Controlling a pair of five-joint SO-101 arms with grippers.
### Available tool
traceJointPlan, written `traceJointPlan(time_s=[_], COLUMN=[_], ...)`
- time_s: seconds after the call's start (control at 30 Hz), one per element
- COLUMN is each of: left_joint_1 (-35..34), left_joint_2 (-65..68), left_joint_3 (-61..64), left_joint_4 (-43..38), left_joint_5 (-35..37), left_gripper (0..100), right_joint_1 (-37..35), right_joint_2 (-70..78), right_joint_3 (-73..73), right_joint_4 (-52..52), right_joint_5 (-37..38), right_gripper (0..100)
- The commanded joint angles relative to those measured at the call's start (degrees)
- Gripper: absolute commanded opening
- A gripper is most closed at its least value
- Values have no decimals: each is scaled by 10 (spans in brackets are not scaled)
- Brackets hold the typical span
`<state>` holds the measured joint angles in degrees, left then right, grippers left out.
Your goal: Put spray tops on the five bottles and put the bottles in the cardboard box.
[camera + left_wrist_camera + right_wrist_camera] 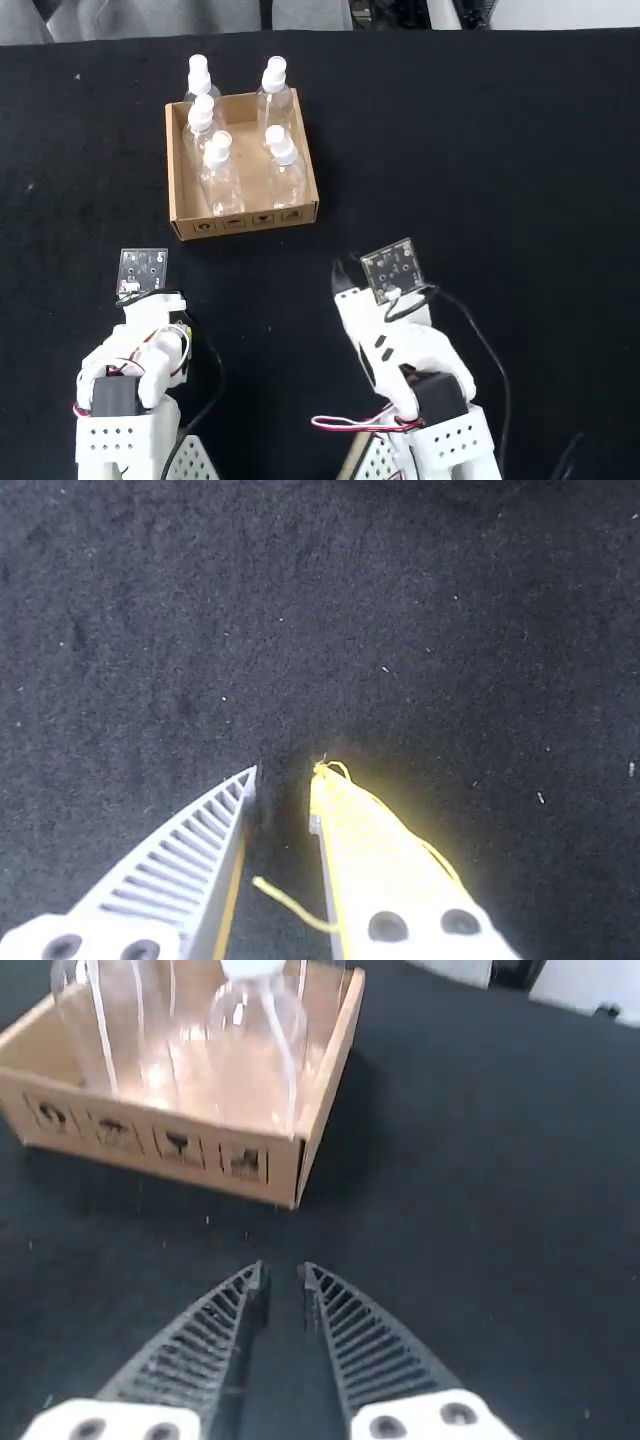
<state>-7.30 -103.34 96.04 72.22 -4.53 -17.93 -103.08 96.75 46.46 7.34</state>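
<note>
Black cloth covers the desk (520, 150). I see my left end effector (285, 772) clenched on nothing. Ahead of it, the cardboard box (243, 218) holds five spray-topped bottles (221, 172) upright. My right end effector (283, 1270), clenched empty, has the box ahead-left.

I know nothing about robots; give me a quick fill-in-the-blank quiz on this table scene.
The cardboard box holds ___ bottles.
Each one wears a ___ spray top.
The table around the box is ___ in colour.
Missing words: five; white; black.
</note>
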Motion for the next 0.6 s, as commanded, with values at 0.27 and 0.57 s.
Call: traceJointPlan(time_s=[0.27, 0.57], left_joint_1=[-2, -2], left_joint_2=[-4, -4], left_joint_3=[15, 15], left_joint_4=[4, 4], left_joint_5=[-4, -4], left_gripper=[80, 80], right_joint_1=[18, 18], right_joint_2=[-56, -56], right_joint_3=[-3, -3], right_joint_4=[117, 187], right_joint_5=[6, 6], right_gripper=[12, 12])
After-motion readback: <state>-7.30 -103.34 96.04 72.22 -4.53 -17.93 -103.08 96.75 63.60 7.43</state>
